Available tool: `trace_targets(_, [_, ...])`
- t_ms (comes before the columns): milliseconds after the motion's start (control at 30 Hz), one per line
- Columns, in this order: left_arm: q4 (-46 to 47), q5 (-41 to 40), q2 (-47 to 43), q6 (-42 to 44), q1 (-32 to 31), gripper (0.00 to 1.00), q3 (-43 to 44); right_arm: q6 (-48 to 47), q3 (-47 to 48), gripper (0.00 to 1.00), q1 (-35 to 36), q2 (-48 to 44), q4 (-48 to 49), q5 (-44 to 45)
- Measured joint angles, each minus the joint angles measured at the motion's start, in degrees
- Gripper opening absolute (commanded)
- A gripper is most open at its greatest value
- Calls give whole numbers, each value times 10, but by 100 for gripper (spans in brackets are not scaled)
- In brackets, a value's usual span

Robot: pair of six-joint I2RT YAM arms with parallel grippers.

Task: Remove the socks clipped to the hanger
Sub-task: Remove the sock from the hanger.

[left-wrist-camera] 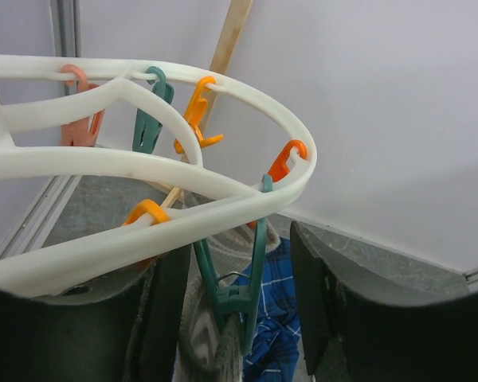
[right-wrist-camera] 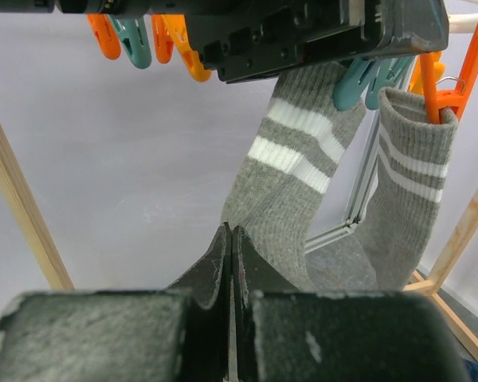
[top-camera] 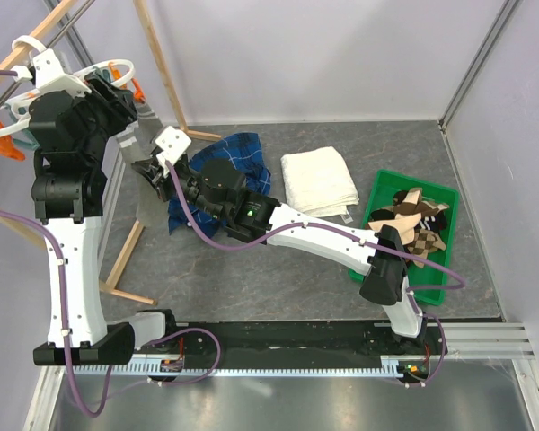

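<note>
The white hanger [left-wrist-camera: 143, 163] hangs at the top left [top-camera: 117, 65] with orange and teal clothespins. My left gripper [left-wrist-camera: 235, 247] is up at its ring [top-camera: 117, 94], open, with one finger on each side of a teal clothespin [left-wrist-camera: 231, 298] that pinches a grey striped sock [left-wrist-camera: 199, 326]. My right gripper [right-wrist-camera: 232, 235] reaches in from the right [top-camera: 162, 154], shut on the lower edge of that grey sock [right-wrist-camera: 295, 183], which stretches slanted from its clip. A second grey striped sock [right-wrist-camera: 410, 199] hangs from an orange clothespin [right-wrist-camera: 442, 99] beside it.
A green bin [top-camera: 418, 182] at the right holds several checkered and dark socks [top-camera: 413, 220]. A blue plaid shirt [top-camera: 238, 157] and a folded white towel [top-camera: 319, 180] lie mid-table. Wooden rack poles [top-camera: 157, 63] and feet [top-camera: 126, 256] stand around the hanger.
</note>
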Motion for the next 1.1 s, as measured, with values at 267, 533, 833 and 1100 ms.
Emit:
trace_targets(267, [4, 1, 5, -7, 0, 2, 8, 0, 0, 0, 0, 0, -2, -3])
trace_targets(533, [7, 2, 3, -7, 0, 2, 5, 6, -31, 0, 0, -16, -2, 0])
trace_targets(833, [17, 12, 0, -3, 0, 2, -2, 14, -153, 0, -13, -113, -33, 26])
trace_targets(1100, [16, 50, -17, 3, 0, 2, -19, 26, -296, 0, -121, -313, -184, 81])
